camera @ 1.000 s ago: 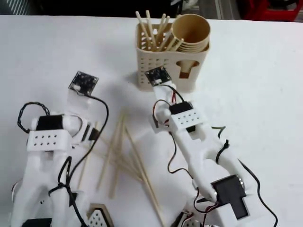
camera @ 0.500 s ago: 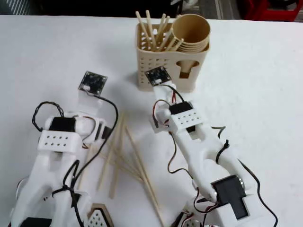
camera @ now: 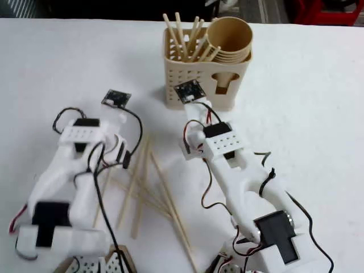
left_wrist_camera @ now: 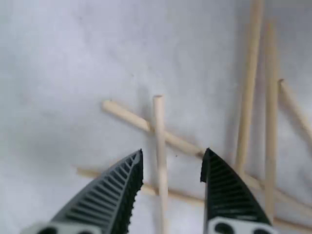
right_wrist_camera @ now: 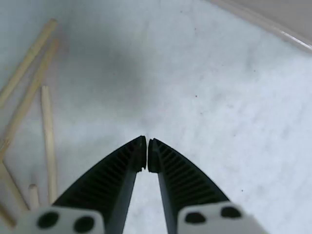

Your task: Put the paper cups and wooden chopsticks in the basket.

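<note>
The left arm (camera: pixel 79 153) has swung up and right to the loose chopsticks (camera: pixel 142 182) at lower centre; its jaws gape astride one chopstick (left_wrist_camera: pixel 159 136), ready to pinch. The right jaws stay closed, empty, below the basket (camera: pixel 176 77) holding the paper cups (camera: pixel 230 37).

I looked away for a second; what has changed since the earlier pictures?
The left gripper shifted toward the loose chopsticks and now hangs open over one. Nothing was gripped or released. The right gripper, basket and paper cups stayed put.
</note>
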Robot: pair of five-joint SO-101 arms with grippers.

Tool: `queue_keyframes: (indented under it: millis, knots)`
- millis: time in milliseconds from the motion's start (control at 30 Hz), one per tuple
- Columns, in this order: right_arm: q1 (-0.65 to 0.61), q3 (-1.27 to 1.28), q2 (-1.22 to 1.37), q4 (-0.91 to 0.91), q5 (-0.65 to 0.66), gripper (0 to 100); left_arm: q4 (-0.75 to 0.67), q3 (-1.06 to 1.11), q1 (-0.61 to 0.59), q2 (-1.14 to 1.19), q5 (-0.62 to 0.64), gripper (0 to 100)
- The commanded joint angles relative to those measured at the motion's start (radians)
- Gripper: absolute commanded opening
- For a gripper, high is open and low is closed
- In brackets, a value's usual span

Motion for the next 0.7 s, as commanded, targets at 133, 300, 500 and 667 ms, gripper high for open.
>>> queue_keyframes:
  millis: [133, 300, 500, 667]
  knots:
    - [0.004, -0.005, -0.033, -0.007, 0.005, 1.8, 0.052, -0.212, -0.013, 0.18, 0.078, 20]
    - [0.004, -0.005, -0.033, -0.007, 0.005, 1.8, 0.069, -0.279, -0.01, 0.232, 0.13, 20]
    - [0.004, -0.005, -0.033, -0.007, 0.005, 1.8, 0.074, -0.354, -0.008, 0.288, 0.19, 20]
    - [0.004, -0.005, -0.033, -0.007, 0.005, 1.8, 0.074, -0.414, 0.004, 0.321, 0.21, 16]
